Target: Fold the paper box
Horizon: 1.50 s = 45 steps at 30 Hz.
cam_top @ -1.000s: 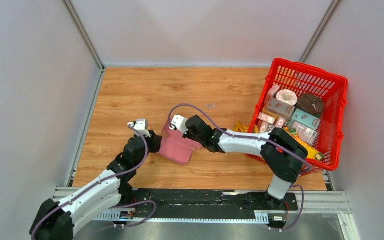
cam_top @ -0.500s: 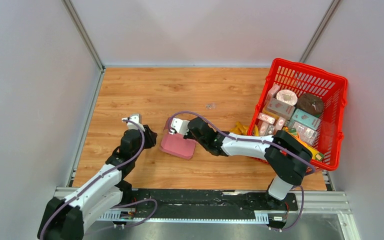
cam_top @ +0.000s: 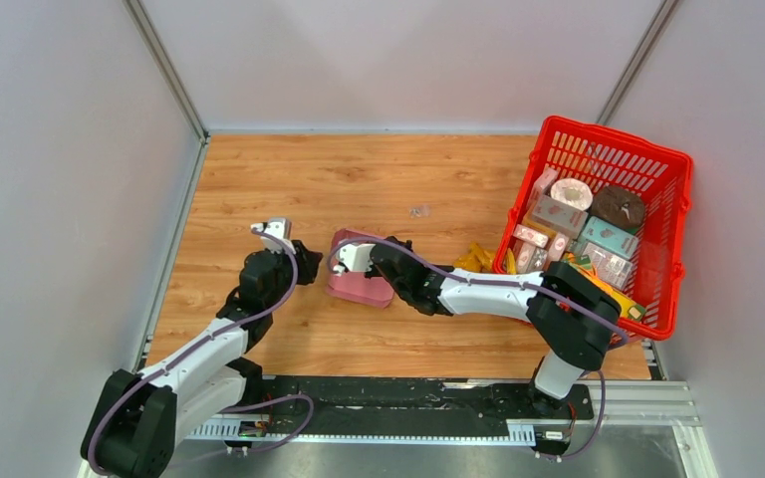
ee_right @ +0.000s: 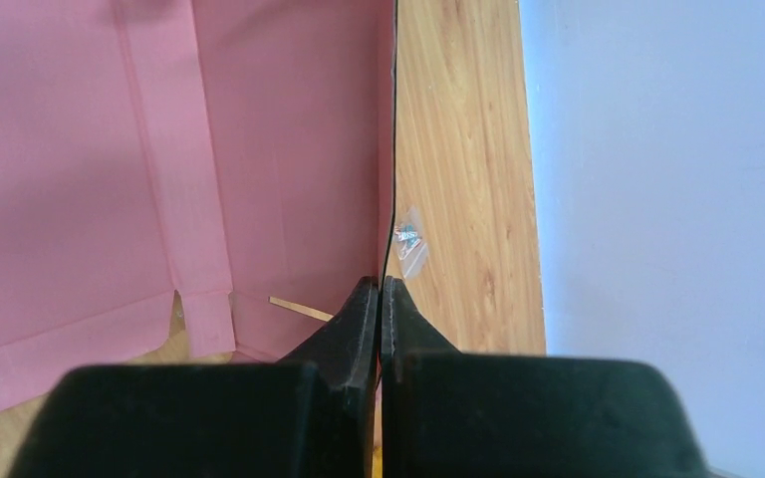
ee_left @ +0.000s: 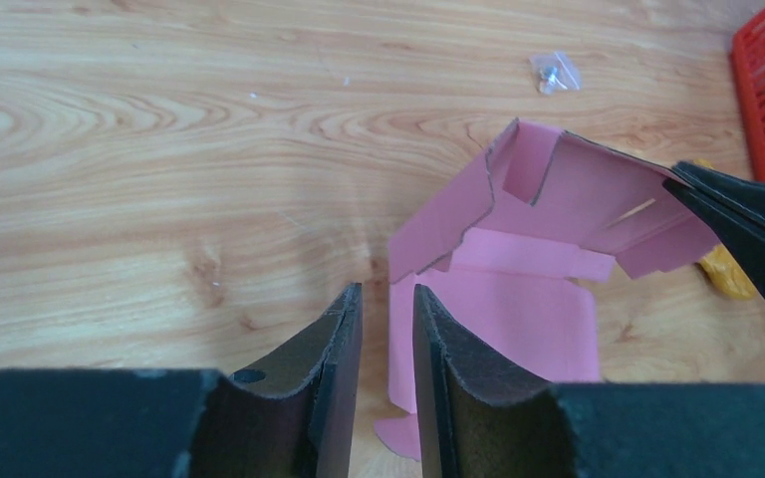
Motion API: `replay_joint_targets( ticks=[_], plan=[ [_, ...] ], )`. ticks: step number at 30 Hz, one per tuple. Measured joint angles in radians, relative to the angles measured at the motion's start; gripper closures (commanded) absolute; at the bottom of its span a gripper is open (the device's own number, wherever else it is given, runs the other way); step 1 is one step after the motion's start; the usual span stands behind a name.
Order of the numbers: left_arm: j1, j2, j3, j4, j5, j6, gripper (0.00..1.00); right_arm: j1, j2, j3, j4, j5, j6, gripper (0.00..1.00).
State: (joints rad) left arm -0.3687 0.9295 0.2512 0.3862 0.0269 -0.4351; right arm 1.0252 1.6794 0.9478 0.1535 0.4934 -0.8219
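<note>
The paper box (cam_top: 354, 284), partly erected, lies near the centre of the table (cam_top: 289, 179): one wall stands raised, the flaps are spread and the base lies flat, so you likely have most of the folding left. Your right gripper (ee_right: 382, 289) is clamped on the raised wall's thin edge. Your left gripper (ee_left: 386, 299), jaws narrowly apart and empty, sits just beside the box at its 9 o'clock. Bare wood lies open toward 12 and 10 o'clock; the red basket (cam_top: 598, 149) crowds 3 o'clock.

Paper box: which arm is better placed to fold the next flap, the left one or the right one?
Likely the left. The left gripper is empty, jaws slightly apart, just beside the paper box. The right gripper is shut on a panel edge, so it holds the box.
</note>
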Motion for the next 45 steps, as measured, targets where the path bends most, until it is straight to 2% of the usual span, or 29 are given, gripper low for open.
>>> replay_joint_targets(
  ticks=[6, 11, 18, 25, 31, 38, 42, 43, 45],
  plan=[
    [0.000, 0.065, 0.003, 0.079, -0.027, 0.058, 0.67, 0.004, 0.003, 0.001, 0.001, 0.014, -0.027, 1.00],
    [0.002, 0.217, 0.021, 0.166, 0.069, 0.104, 0.67, 0.014, 0.013, 0.016, -0.006, 0.020, -0.041, 0.99],
    [0.002, 0.301, 0.021, 0.283, 0.172, 0.104, 0.71, 0.040, 0.043, 0.024, -0.006, 0.048, -0.066, 0.98],
    [0.002, 0.331, 0.031, 0.318, 0.212, 0.100, 0.72, 0.055, 0.073, 0.033, 0.002, 0.080, -0.087, 0.94],
    [0.004, 0.327, 0.030, 0.328, 0.216, 0.089, 0.69, 0.074, 0.109, 0.032, 0.048, 0.129, -0.127, 0.86],
    [0.003, 0.268, 0.014, 0.285, 0.198, 0.061, 0.72, 0.107, 0.119, 0.009, 0.109, 0.186, -0.149, 0.79],
    [0.003, 0.266, 0.006, 0.279, 0.188, 0.047, 0.75, 0.129, 0.129, -0.003, 0.139, 0.214, -0.174, 0.82],
    [0.003, 0.266, 0.003, 0.278, 0.187, 0.043, 0.76, 0.134, 0.136, -0.003, 0.151, 0.219, -0.183, 0.89],
    [0.003, 0.268, -0.002, 0.279, 0.179, 0.040, 0.78, 0.142, 0.150, -0.003, 0.164, 0.233, -0.204, 0.93]
  ],
)
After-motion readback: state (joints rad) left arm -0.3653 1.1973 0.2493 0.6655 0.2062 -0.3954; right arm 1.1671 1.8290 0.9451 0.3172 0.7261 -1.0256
